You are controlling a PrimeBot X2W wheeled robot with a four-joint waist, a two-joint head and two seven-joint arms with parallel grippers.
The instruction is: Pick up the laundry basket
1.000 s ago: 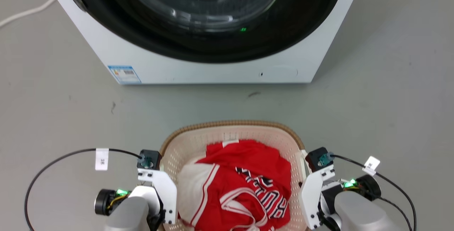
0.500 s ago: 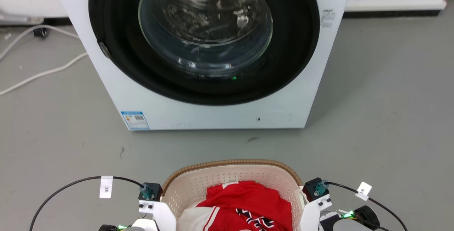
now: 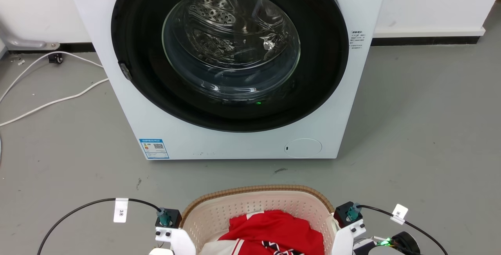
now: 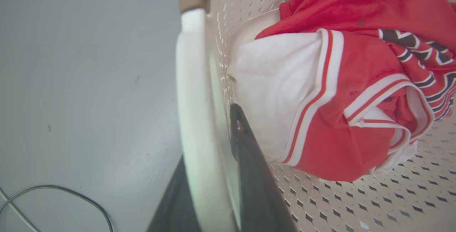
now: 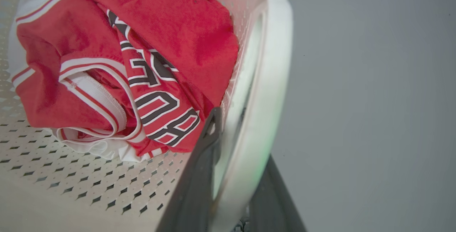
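The laundry basket [image 3: 254, 204] looks light and stiff. The left end effector [image 4: 210, 146] and right end effector [image 5: 242, 139] each clench 1 white handle [image 4: 192, 82], a sound hold.

The washer [image 3: 242, 145] carries a blue-bordered sticker [image 3: 154, 149] at the lower left of its white front, with coloured bars and a small code square; its print is too small to read. A block of fine dark print [image 3: 356, 38] sits high on the right of the same front, also unreadable.

A white tag [image 3: 120, 210] on the left black cable [image 3: 78, 208] reads "3" followed by a small sign. The tag [image 3: 398, 213] on the right cable [image 3: 375, 208] bears one small sign – too tiny to tell.

On the red jersey [image 5: 185, 25] in the laundry basket [image 5: 71, 175], dark white-edged block letters [image 5: 153, 105] show an "O" beside what may be "B" or "R" – the folded word cannot be read whole.
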